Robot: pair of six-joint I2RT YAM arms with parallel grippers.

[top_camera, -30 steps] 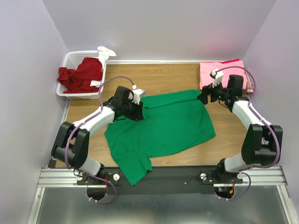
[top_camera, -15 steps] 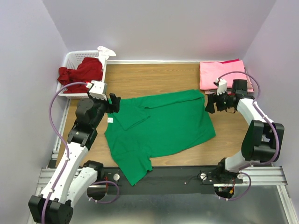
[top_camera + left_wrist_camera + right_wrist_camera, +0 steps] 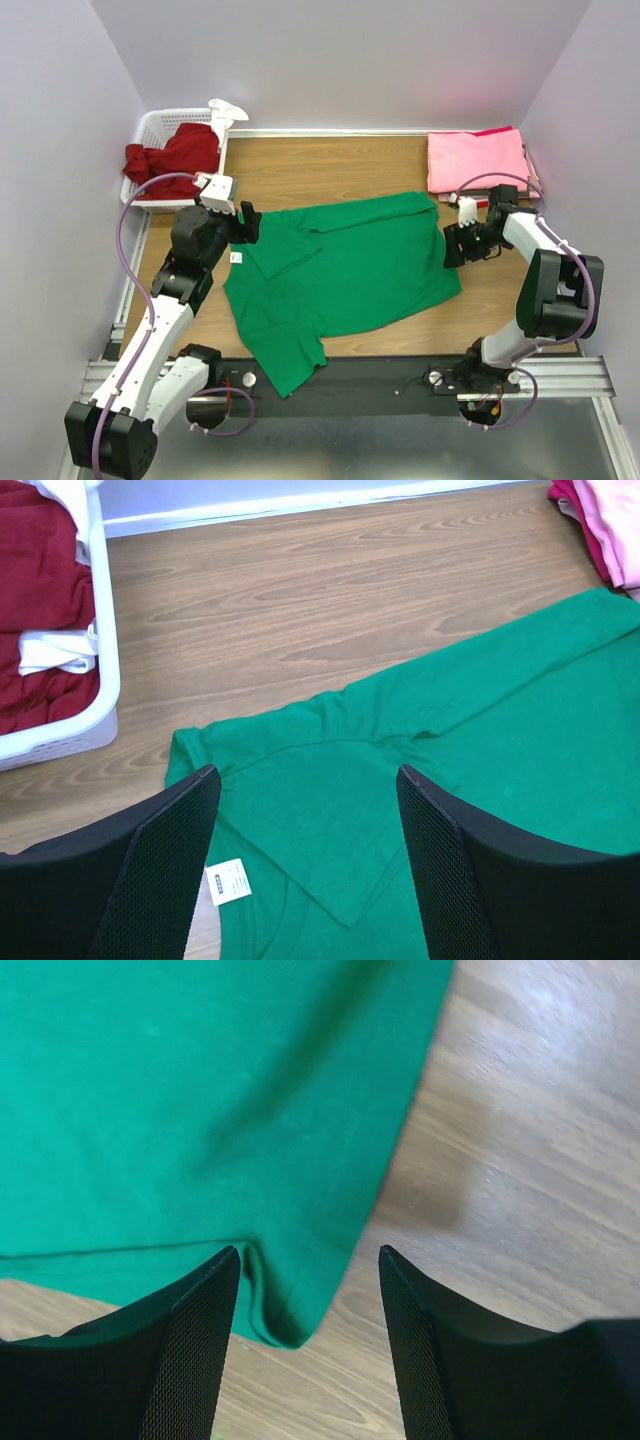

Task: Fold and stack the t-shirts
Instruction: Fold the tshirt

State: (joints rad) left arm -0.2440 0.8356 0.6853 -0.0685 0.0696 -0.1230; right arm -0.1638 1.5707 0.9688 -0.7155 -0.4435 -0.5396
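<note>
Since a second ago the left claw (image 3: pixel 245 225) has let go of the green t-shirt (image 3: pixel 350 270) and drawn back toward its own side. Its jaws now stand wide apart and hold nothing. The folded-in sleeve and the white neck tag lie directly beneath them.

The right claw (image 3: pixel 452 245) has moved down along the shirt's edge. In its wrist view a corner of the fabric lies between the parted jaws, not clamped. The shirt lies spread on the bench (image 3: pixel 330 165).

Judgement: one sleeve fold is set, and the right claw's side appears to be next.

The pink stack (image 3: pixel 475 160) sits beyond the right claw. The dark red t-shirt (image 3: pixel 175 160) waits in the basket (image 3: pixel 150 125) beyond the left claw.
</note>
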